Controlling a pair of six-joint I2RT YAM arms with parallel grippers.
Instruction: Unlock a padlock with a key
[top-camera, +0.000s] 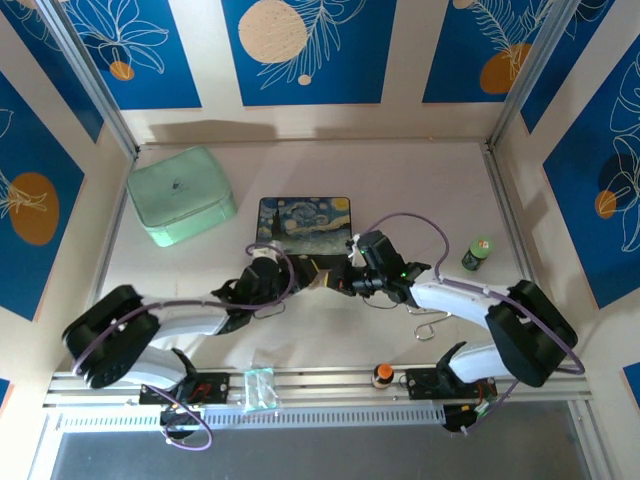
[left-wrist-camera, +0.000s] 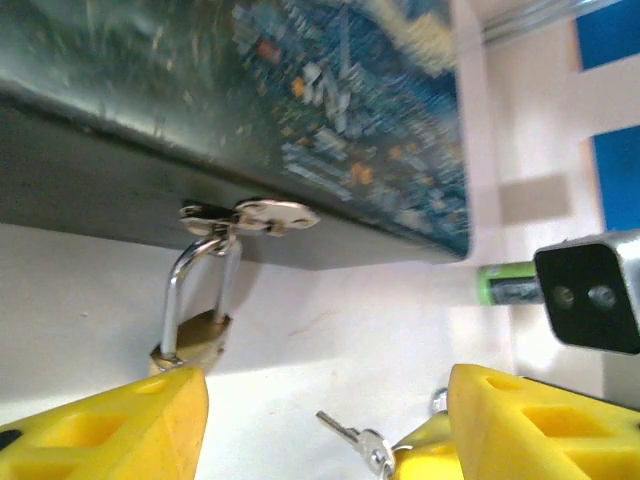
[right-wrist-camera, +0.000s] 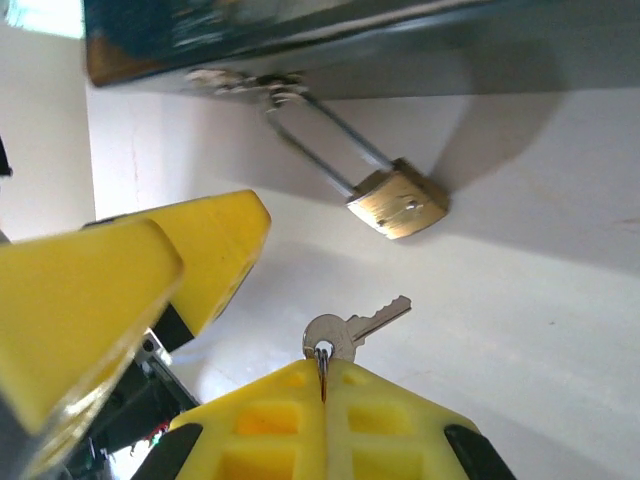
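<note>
My right gripper (right-wrist-camera: 322, 392) is pressed together on the key's ring. It pinches the small ring through the key's round head, so the toothed blade sticks out toward the padlock (right-wrist-camera: 398, 203). The padlock hangs by its shackle from the clasp (left-wrist-camera: 250, 215) on the front of the dark painted tin (left-wrist-camera: 330, 110). Its brass body is down by the table (right-wrist-camera: 520, 330), near the key but not touching it. My left gripper (left-wrist-camera: 325, 402) stands spread and holds nothing, with one finger just beside the brass body. I judge this to be the step before insertion, since the shackle looks closed. Next, my left fingers need to steady the body. The blade must then line up with the keyhole, which is probably on the bottom face.
</note>
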